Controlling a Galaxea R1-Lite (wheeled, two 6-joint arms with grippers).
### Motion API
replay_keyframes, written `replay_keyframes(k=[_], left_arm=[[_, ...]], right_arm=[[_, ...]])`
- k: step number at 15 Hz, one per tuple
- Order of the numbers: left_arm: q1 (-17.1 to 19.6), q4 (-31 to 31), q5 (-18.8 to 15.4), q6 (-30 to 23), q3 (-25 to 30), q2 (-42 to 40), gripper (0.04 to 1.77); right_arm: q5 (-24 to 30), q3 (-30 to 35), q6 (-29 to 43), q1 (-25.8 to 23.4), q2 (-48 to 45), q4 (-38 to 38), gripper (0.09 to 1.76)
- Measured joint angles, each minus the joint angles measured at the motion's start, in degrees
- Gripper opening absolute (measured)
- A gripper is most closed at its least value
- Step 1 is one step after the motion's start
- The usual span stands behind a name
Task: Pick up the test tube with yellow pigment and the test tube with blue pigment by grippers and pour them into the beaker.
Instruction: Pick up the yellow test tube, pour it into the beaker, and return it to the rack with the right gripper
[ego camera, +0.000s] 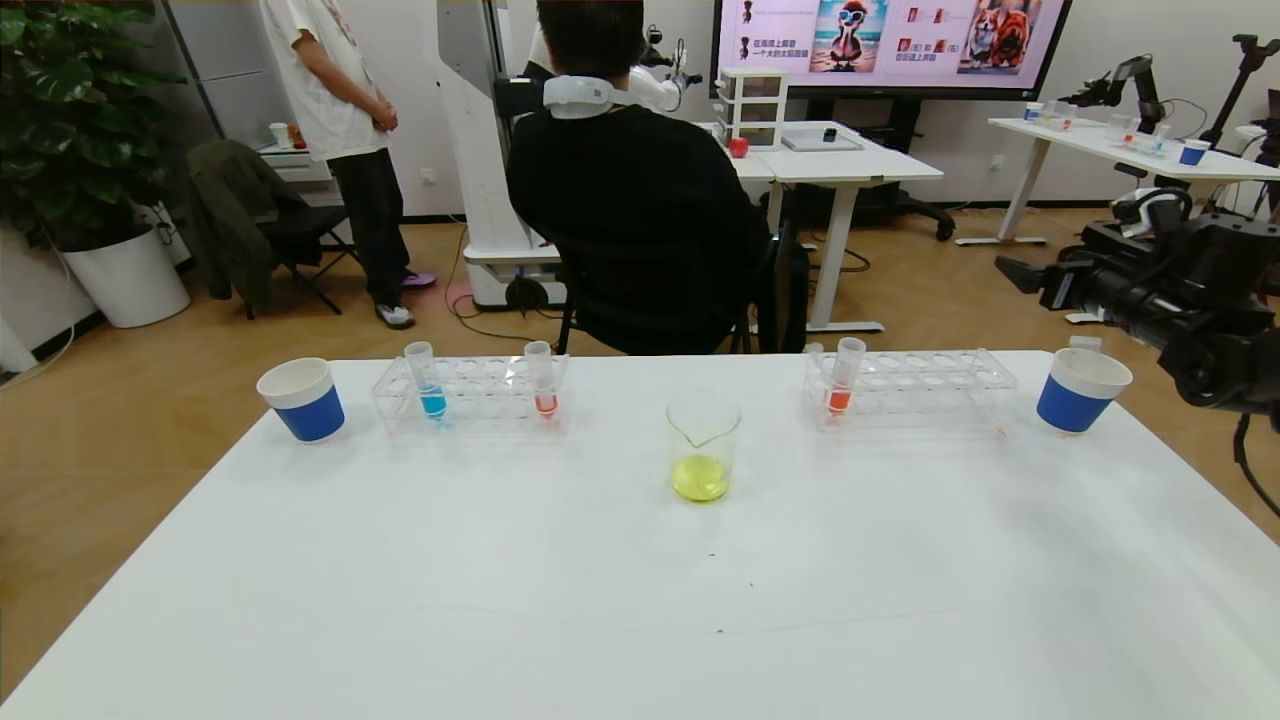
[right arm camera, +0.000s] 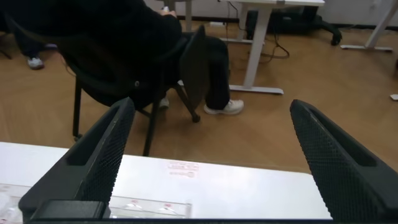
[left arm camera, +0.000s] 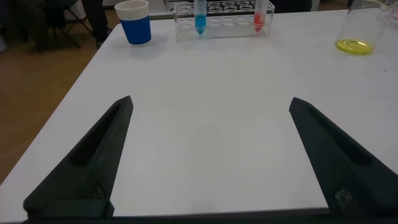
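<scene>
The beaker [ego camera: 703, 445] stands mid-table with yellow liquid in its bottom; it also shows in the left wrist view [left arm camera: 357, 28]. The test tube with blue pigment [ego camera: 428, 382] stands upright in the left rack [ego camera: 470, 395], and shows in the left wrist view [left arm camera: 199, 15]. No test tube with yellow pigment is in view. My left gripper [left arm camera: 211, 109] is open and empty, low over the near left of the table. My right gripper [ego camera: 1015, 272] is open and empty [right arm camera: 211, 112], raised beyond the table's far right corner, above the right rack's end [right arm camera: 93, 208].
Orange-tipped tubes stand in the left rack [ego camera: 543, 382] and the right rack [ego camera: 843, 385]. Blue-and-white paper cups stand at the far left [ego camera: 302, 398] and far right [ego camera: 1080, 390]. A seated person [ego camera: 630, 200] is behind the table.
</scene>
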Motion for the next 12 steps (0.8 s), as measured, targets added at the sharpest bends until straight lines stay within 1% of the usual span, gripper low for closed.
replay_keyframes(k=[3, 5, 9, 12], left_arm=[[0.00, 0.00, 0.00, 0.02, 0.00, 0.00, 1.75], [0.00, 0.00, -0.04, -0.01, 0.00, 0.00, 1.75], [-0.02, 0.02, -0.01, 0.00, 0.00, 0.00, 1.75], [0.00, 0.00, 0.00, 0.00, 0.00, 0.00, 1.75]], right_arm=[[-5.27, 0.80, 0.20, 6.86, -3.39, 1.01, 1.74], [-6.77, 3.10, 0.22, 10.31, -6.33, 1.10, 1.74], [-6.96, 11.36, 0.26, 13.54, -16.92, 0.90, 1.74], [-6.96, 20.54, 0.83, 14.34, -29.60, 0.55, 1.74]])
